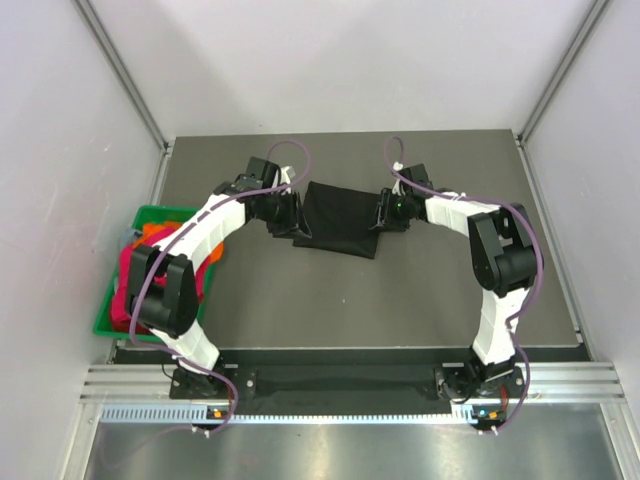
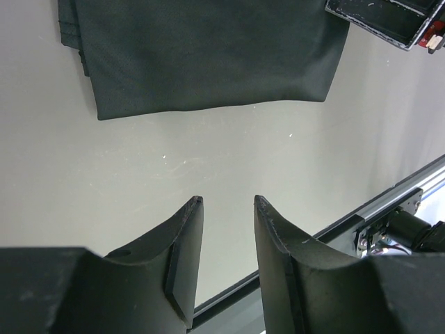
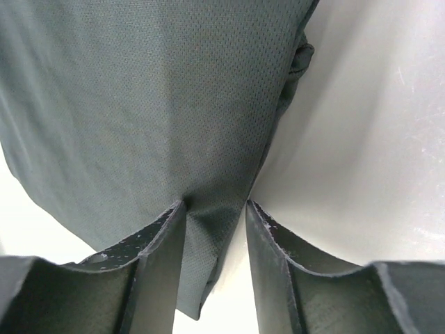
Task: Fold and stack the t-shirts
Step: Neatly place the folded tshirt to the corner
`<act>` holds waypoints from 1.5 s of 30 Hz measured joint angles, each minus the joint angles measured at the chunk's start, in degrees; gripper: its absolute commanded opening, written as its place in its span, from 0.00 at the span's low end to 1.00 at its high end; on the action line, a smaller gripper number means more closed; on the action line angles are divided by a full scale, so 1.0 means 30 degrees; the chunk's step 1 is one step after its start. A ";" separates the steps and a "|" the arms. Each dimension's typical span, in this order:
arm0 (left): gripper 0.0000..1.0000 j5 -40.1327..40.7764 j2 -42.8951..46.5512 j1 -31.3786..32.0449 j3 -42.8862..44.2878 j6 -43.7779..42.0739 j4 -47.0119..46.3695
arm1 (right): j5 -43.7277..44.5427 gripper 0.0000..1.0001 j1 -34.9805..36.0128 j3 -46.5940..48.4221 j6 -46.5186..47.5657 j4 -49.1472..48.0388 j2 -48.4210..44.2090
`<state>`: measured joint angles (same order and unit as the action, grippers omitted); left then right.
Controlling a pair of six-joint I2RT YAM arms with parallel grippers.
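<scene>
Grey table (image 1: 400, 300), pale walls on three sides. Hidden: the left arm covers much of the green bin (image 1: 155, 211) at the near left edge, so the red, magenta and orange t-shirts (image 1: 122, 290) inside show only in patches. Both arms bow outward from the near bases, wrists turned inward at the far middle. Black t-shirt (image 1: 340, 228) lies folded there, between the claws. Left gripper (image 2: 228, 202): jaws half apart over bare table, shirt just beyond, not touching. Right gripper (image 3: 215, 205): jaws half apart, shirt's right edge in the gap.
</scene>
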<state>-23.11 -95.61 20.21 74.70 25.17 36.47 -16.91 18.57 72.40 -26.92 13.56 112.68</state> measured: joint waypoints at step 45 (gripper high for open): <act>0.40 -0.0153 -0.0648 0.0000 -0.0022 -0.0015 0.0007 | 0.0452 0.00 -0.8998 0.9916 0.6929 0.7155 0.5224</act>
<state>-23.57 -97.56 20.21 74.63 25.12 36.49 -15.55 -8.43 102.15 -6.13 35.03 128.35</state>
